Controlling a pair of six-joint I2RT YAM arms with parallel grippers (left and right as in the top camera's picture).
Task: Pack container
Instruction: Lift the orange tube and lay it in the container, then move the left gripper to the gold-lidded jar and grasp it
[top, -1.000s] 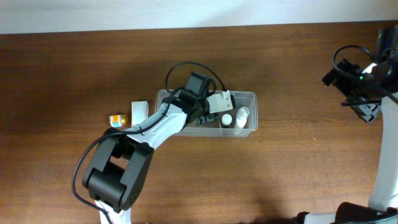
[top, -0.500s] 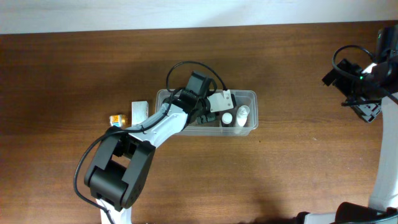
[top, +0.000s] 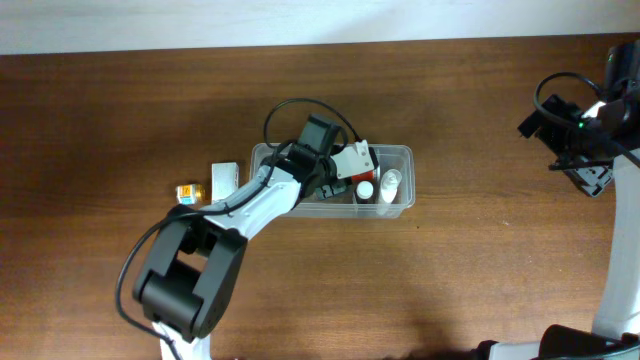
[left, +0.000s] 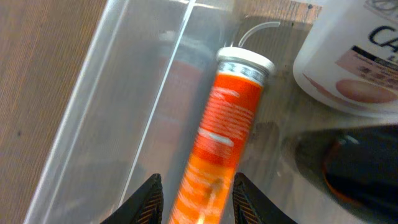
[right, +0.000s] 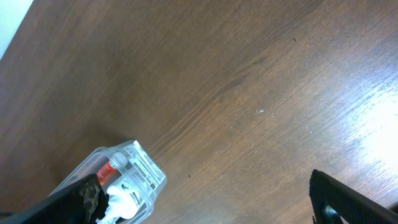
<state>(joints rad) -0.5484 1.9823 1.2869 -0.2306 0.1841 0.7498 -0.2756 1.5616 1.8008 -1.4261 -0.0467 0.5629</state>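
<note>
A small yellow-and-orange box (top: 186, 190) and a white rectangular carton (top: 224, 178) are lying near each other on the brown wooden counter (top: 100, 100), just left of the clear rectangular plastic container (top: 402, 151), which is sitting around the counter's middle. The left tool (left: 198, 198) is hanging inside the container, letting go of an orange tube with a white cap (left: 227, 118). A white bottle is resting in the container's right end. At the far right, the right tool (right: 205, 193) is hovering above bare counter with its fingers spread wide.

We see what is probably a robotics lab: white-and-black robot arms (top: 255, 203) at a dark-brown wood-grain table (top: 100, 110), plain white wall (top: 200, 20) behind.
</note>
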